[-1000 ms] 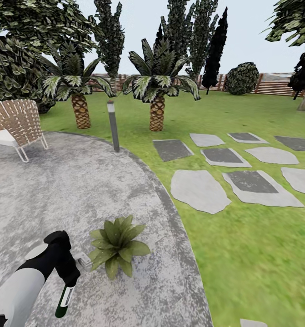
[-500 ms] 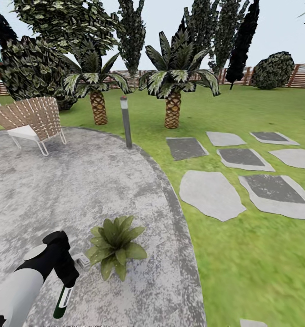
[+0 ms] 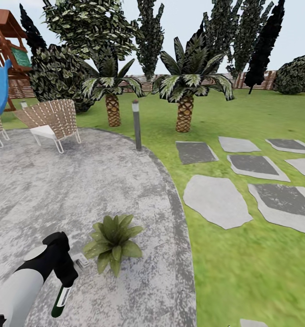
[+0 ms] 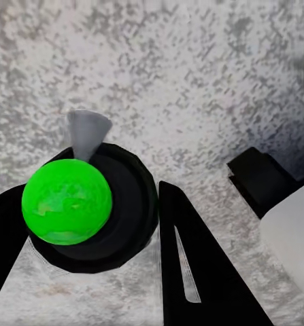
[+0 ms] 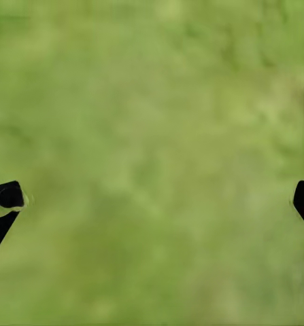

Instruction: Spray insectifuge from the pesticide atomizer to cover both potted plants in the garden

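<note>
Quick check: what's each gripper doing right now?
Left gripper: shut on the pesticide atomizer, bottle hanging down over the patio.
Right gripper: open, jaws wide apart over grass, holding nothing.

Potted plant (image 3: 112, 241) just beside left end effector (image 3: 67, 285); patio (image 3: 79, 190) beyond open.

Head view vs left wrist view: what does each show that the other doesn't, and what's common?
Head view alone: one potted plant on the patio, lawn, stepping stones, bollard lamp, two palms, two woven chairs, fence, playset.

Left wrist view alone: the atomizer seen end-on as a bright green disc in a black ring, flanked by dark fingers.

Both: the left hand shut on the pesticide atomizer, over speckled grey paving.
</note>
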`<state>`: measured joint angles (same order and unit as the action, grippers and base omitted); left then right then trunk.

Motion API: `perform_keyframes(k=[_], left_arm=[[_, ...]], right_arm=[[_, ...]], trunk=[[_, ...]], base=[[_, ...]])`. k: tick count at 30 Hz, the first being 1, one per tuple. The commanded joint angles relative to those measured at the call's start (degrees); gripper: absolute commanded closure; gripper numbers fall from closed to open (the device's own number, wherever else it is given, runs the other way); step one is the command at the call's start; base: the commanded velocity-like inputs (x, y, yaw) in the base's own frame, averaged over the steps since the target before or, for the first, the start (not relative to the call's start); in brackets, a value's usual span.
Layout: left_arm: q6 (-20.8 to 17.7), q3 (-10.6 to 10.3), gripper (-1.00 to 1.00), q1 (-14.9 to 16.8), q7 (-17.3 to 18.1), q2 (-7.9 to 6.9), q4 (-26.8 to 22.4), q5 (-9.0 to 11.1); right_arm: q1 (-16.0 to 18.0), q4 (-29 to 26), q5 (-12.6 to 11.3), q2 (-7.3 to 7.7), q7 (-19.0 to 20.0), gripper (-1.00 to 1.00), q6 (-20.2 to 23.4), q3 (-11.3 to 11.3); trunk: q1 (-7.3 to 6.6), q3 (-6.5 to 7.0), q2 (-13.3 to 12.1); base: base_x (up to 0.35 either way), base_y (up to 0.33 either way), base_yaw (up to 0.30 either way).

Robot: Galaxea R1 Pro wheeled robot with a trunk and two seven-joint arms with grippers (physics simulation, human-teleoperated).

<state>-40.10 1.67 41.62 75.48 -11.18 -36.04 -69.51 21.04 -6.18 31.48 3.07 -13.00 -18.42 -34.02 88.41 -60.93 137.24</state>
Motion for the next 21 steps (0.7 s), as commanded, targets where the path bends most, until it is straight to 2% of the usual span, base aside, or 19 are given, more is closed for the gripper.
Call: perform_keyframes(k=[1,2,5,7,10,17,19,21], left_arm=[[-0.6,0.2,1.0,-0.1,0.5,-0.09,-0.1,-0.5],[-0.6,0.3,1.0,-0.4,0.4,-0.18,0.0,-0.5],[-0.5,2.5,1.0,-2.5,-0.4,-0.41,-0.1,-0.5],[-0.5,3.6,1.0,-3.1,-2.3,-0.55,-0.1,-0.6],[-0.4,4.1,1.0,-3.6,-4.4,-0.64,0.0,-0.5],[-0.4,4.4,1.0,-5.7,-6.3,0.18,-0.3,-0.4],[-0.4,4.5,1.0,-5.7,-7.5,0.24,-0.2,0.6],[-0.2,4.9,1.0,-5.7,-10.2,0.27,-0.2,4.2]], right_arm=[[0.1,0.1,0.6,0.0,-0.2,-1.0,-0.2,-0.5],[0.1,0.1,0.6,0.0,-0.2,-1.0,-0.2,-0.5],[0.1,0.1,0.6,0.0,-0.2,-1.0,-0.2,-0.4],[0.1,0.1,0.6,-0.05,-0.2,-1.0,-0.2,-0.4],[0.1,0.1,0.6,-0.08,-0.2,-1.0,-0.2,-0.4],[0.1,0.1,0.6,-0.21,-0.2,-1.0,-0.2,-0.4],[0.1,0.1,0.6,-0.24,-0.2,-1.0,-0.2,-0.4],[0.1,0.1,0.6,-0.17,-0.2,-1.0,-0.2,-0.5]], trunk=[[-0.01,-0.05,0.0],[-0.01,-0.05,0.0],[-0.01,-0.06,0.0],[-0.01,-0.08,0.0],[-0.01,-0.15,0.0],[-0.01,-0.31,0.0],[-0.01,-0.35,0.0],[-0.01,-0.37,0.0]], base=[[0.0,-0.272,0.01],[0.005,-0.262,0.006],[0.075,-0.165,0.023],[0.123,-0.077,0.144],[0.057,-0.023,0.228],[0.007,-0.003,0.257],[0.0,0.0,0.247],[0.0,0.0,0.097]])
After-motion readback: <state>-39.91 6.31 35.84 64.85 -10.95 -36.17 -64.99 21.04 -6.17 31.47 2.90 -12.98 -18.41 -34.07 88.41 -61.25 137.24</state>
